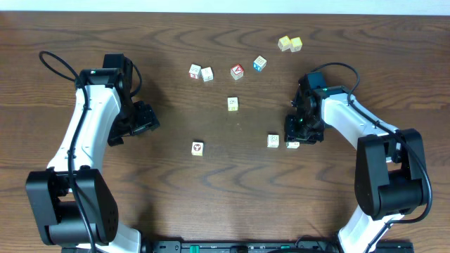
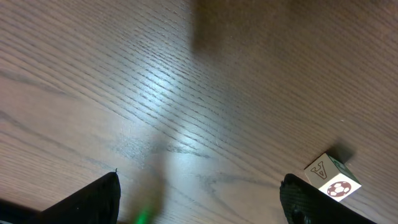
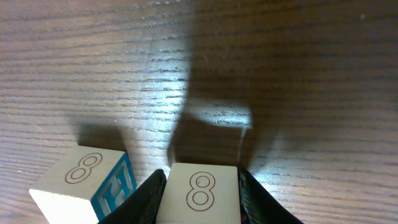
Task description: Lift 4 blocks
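right gripper (image 3: 202, 175): fingers pressed against both sides of the 8 block (image 3: 199, 196), pinching it; the printed 8 faces up between them.
8 block, overhead: at the tip of the right gripper (image 1: 295, 137), pale corner showing at (image 1: 292, 145); cannot tell whether it is clear of the wooden table (image 1: 84, 28).
8-and-h block (image 3: 81, 186): just beside the held one, outside the fingers and apart from them; 8 on top, blue h on the side; in the overhead view at (image 1: 273, 140).
left gripper (image 2: 200, 182): fingers spread wide, only bare wood between them; in the overhead view at (image 1: 146, 118).
ball block (image 2: 329, 179): sits on the table beyond the tip of one left finger (image 2: 311, 202), outside the gap; letter a on one face, red-brown ball on another; overhead at (image 1: 197, 148), apart from the left gripper and nearer the table middle.
lone block (image 1: 233, 104): mid-table between the two arms, well apart from both grippers.
far row: two whitish cubes (image 1: 195, 71), touching side by side; red-faced cube (image 1: 237, 72); blue-faced cube (image 1: 259, 64); pale yellow pair (image 1: 284, 43), touching; all away from both grippers.
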Controlling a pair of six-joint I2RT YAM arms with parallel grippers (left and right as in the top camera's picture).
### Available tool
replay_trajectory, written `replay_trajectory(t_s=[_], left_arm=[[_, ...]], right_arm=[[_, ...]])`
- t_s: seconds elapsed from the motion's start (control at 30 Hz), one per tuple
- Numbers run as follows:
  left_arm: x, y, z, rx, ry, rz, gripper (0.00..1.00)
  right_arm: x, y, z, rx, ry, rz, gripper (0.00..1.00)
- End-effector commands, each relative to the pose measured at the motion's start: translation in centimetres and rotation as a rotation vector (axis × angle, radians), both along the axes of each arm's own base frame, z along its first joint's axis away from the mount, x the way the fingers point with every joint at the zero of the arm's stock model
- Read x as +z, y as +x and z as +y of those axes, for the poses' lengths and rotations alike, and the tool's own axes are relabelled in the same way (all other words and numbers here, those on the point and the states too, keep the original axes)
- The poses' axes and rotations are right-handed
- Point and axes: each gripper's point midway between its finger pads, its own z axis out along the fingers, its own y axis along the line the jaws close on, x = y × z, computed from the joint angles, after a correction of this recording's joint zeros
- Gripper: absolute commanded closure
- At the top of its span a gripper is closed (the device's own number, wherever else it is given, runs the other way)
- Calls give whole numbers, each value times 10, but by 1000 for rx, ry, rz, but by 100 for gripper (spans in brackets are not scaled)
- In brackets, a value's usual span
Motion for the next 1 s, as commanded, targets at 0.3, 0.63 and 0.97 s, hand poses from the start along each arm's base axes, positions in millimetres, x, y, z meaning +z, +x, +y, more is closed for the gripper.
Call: replay_trajectory(t_s=[0.3, 0.63, 0.97], left_arm=[[-1, -3, 2, 8, 12, 7, 18], [-1, -3, 2, 8, 12, 6, 18], [-1, -3, 2, 8, 12, 7, 18]], right_arm=[[1, 3, 11, 23, 42, -20, 66], [1, 4, 11, 57, 44, -35, 67], [0, -1, 19, 87, 32, -24, 64]])
